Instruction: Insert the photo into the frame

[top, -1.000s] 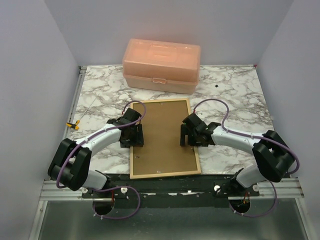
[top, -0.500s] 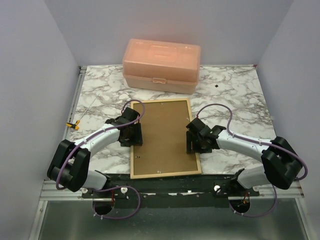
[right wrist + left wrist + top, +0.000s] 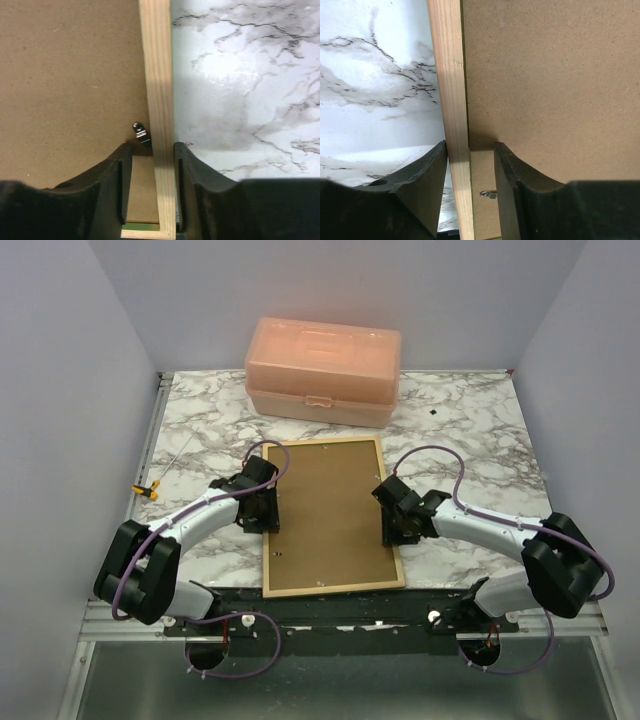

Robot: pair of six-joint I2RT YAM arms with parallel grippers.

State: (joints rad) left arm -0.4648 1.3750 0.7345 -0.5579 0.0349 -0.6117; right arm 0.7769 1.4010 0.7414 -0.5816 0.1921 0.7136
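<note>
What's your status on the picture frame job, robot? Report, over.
Left gripper open, astride left rail of thin pale-wood rectangular frame. Right gripper open, astride right rail. Frame back up, brown backing board in it; photo unseen. Nothing blocking.

No writing, label, brand mark, number or sign can be read in any view. The pale wood back of the frame, the brown backing board lying within it, the peach plastic box and the marble-patterned table all show plain surfaces; the box lid has moulded relief, too faint to tell whether it forms letters.
</note>
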